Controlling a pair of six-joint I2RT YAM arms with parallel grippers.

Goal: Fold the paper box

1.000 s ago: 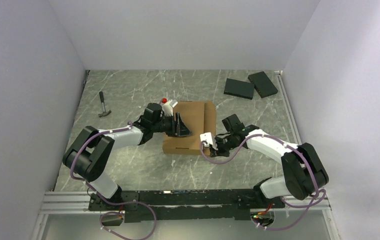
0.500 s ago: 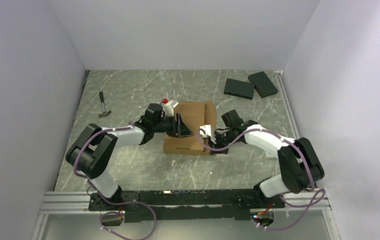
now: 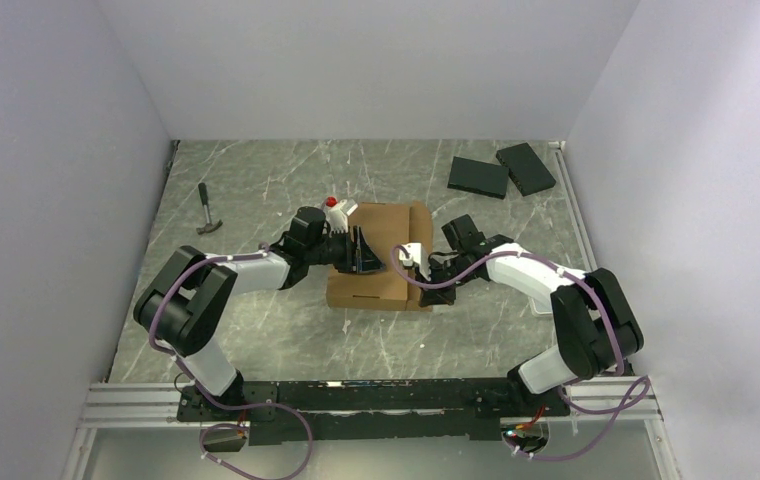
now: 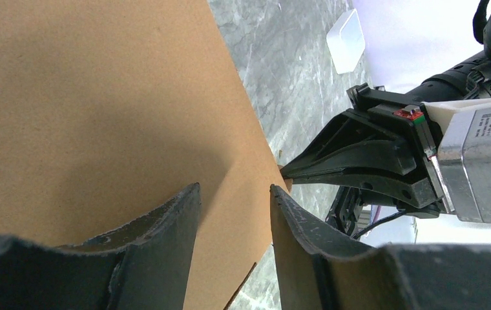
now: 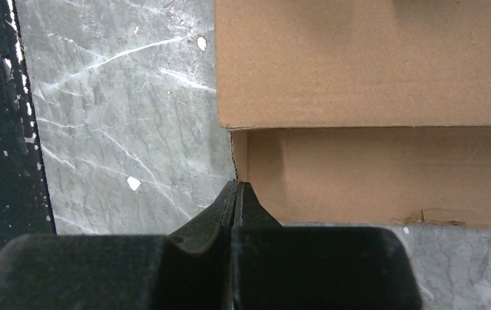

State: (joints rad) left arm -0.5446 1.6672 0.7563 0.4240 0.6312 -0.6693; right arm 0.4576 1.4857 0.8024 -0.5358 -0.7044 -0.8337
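Paper box point(image 3: 381, 257): sits mid-table, between the two arms, its plain top panel facing up. Its position matches the earlier frames.

Left gripper point(image 4: 233, 194): reaches in from the left and is over the box's top panel. The jaws are released, parted with only bare cardboard showing between them. Whether the fingertips touch the panel cannot be told. Its position and opening match those of a second ago.

Right gripper point(image 5: 235, 188): jaws clenched tight, fingers pinched shut on the thin edge of a cardboard flap. A second ago it was at the box's near right corner. It has since turned a little with its tip barely moving, and the arm's elbow has folded in closer. The closed tip meets the box's right side at a corner where the top panel's edge overhangs a recessed cardboard wall. In the left wrist view the tip touches the panel's edge.

Other items, all unchanged: a hammer point(image 3: 207, 210) lies on the far left of the table point(image 3: 286, 330), and two black slabs point(image 3: 479, 177) lie at the far right, well apart from the box.
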